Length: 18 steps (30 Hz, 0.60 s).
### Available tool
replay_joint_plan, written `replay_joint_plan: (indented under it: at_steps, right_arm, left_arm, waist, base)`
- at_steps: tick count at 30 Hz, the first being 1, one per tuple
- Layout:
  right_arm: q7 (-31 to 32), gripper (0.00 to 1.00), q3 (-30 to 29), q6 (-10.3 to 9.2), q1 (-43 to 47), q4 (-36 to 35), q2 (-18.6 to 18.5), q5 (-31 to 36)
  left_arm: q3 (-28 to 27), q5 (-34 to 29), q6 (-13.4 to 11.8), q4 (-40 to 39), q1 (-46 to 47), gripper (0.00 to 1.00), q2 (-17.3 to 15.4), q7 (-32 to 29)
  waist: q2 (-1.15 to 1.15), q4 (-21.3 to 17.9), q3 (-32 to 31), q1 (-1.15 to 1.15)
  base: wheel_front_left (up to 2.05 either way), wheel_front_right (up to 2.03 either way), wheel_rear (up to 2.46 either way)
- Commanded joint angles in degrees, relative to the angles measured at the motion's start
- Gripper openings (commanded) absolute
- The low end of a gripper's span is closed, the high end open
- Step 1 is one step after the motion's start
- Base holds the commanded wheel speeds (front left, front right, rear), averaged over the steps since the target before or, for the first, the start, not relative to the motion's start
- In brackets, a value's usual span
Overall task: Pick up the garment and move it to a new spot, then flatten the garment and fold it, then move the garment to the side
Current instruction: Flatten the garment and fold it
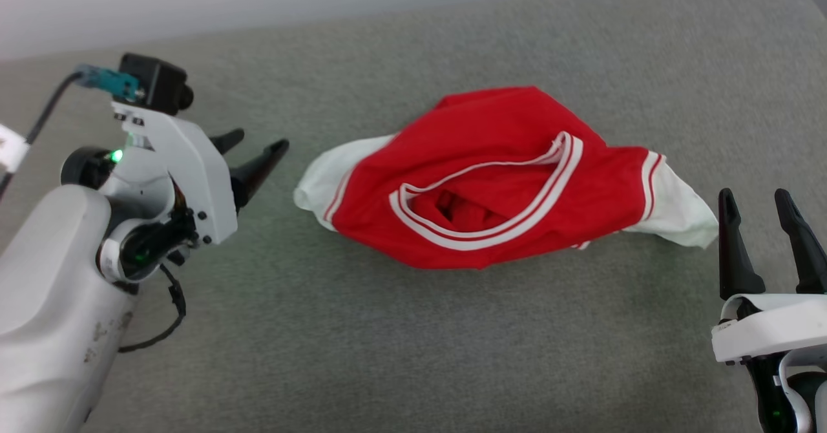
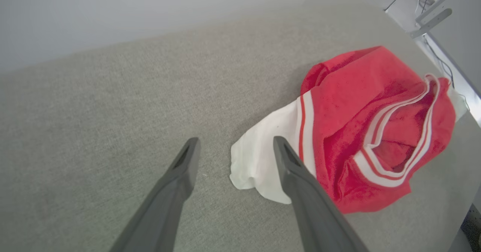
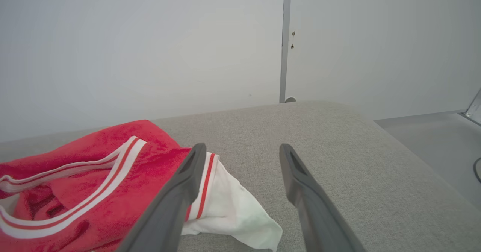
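1. You're looking at the garment [image 1: 491,181]: soft matt cloth; the striped trim looks ribbed
2. Your work surface [image 1: 452,342]: grey woven fabric; matt, slightly rough
3. Fingers [image 1: 733,258] of the left gripper [image 1: 261,139] and right gripper [image 1: 754,194]: dark, smooth, matt; they look plastic
4. Left arm shell [image 1: 45,278]: white smooth plastic with a slight sheen; scuffed low down

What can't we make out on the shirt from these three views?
- Garment front: head view, tucked under its own bunched folds.
- Inside the striped opening: head view, in shadow.
- Part of the white sleeve: left wrist view, behind a finger of the left gripper.
- Garment's other side: right wrist view, cut off by left and bottom edges.
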State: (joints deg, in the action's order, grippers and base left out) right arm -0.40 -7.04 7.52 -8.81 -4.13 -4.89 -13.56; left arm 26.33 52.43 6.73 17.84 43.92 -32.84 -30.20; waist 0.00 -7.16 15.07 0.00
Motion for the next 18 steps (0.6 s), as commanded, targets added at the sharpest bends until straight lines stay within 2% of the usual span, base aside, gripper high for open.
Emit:
replay_joint_plan:
  at_steps: [1,18]
  right_arm:
    - [-0.64,1.0,0.05,-0.06,-0.82,0.32,0.33,-0.13]
    - [-2.73,1.0,0.24,-0.06,-3.17,2.38,0.07,-0.54]
  left_arm:
    - [0.81,-0.56,-0.14,1.35,0.96,1.0,-0.17,-1.28]
    - [5.61,-1.81,-1.37,8.36,3.09,1.0,1.54,-8.36]
  waist:
    - [0.0,-2.92,3.35,0.0]
    - [0.0,-3.29,6.11,0.0]
  base:
    - [0.0,0.0,0.0]
    - [0.0,0.0,0.0]
